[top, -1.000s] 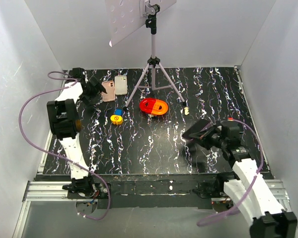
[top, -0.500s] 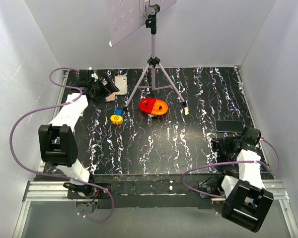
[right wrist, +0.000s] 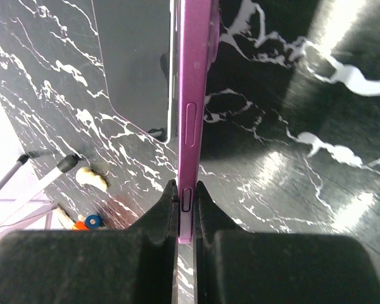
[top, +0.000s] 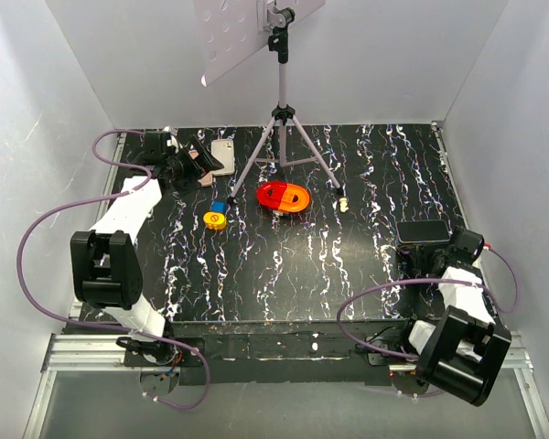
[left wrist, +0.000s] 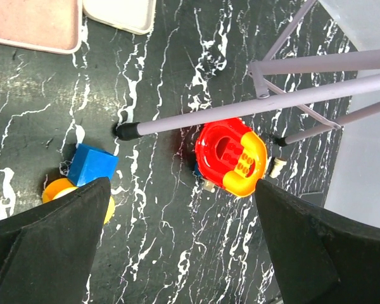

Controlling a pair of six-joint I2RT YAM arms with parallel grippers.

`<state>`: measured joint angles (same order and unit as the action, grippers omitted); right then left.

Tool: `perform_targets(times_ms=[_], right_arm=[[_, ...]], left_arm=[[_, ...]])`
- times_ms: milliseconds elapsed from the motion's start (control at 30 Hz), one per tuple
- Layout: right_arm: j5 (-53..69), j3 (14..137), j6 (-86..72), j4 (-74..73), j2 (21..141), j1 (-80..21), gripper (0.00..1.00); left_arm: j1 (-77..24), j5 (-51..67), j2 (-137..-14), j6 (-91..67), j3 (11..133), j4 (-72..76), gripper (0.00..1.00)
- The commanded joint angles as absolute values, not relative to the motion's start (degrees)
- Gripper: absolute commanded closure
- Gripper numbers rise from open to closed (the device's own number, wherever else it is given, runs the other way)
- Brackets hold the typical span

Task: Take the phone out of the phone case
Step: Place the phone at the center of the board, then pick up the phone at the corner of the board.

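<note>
While edge-on in right hand [right wrist: 187, 191], purple phone [right wrist: 194, 107].

The left arm [top: 135, 199] and right arm [top: 459, 285] have white link shells [top: 143, 311] with boxy black joint housings [top: 101, 267]. A purple cable [top: 384, 286] loops outside each arm. The fingers [left wrist: 44, 244] are matte black.

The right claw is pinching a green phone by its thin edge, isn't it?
Not quite: the phone is purple, not green. The right claw does pinch it by its thin edge, as the right wrist view shows.
</note>
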<state>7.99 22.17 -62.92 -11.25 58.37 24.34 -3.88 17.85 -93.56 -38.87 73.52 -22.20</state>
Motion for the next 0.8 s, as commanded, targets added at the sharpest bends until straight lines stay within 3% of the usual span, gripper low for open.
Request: perform_targets(times_ms=[0,67,267,333,567,767], right_arm=[[5.01,22.94,-57.75,-8.71,62.84,25.13,0.91],[6.67,22.24,-57.22,-7.13,63.46,25.66,0.83],[9.50,25.48,-51.52,-11.67,61.18,25.66,0.27],[8.10,27.85,-48.18,-16.23,59.60,25.75,0.20],[10.01,31.73,-37.28,-24.96,50.38,24.09,0.19],[23.80,28.13,-27.96,-17.06,43.51,13.56,0.15]], left_arm=[[-3.78,20.91,-90.52,-39.99,72.07,-19.43,0.02],[-3.78,21.62,-90.79,-40.25,71.81,-18.90,0.02],[-3.87,20.39,-91.14,-38.59,71.54,-18.72,0.02],[-3.69,20.13,-91.32,-37.01,71.80,-18.46,0.02],[1.83,14.61,-95.70,-29.90,75.49,-22.05,0.02],[8.87,7.21,-103.88,-26.72,83.49,-27.34,0.02]])
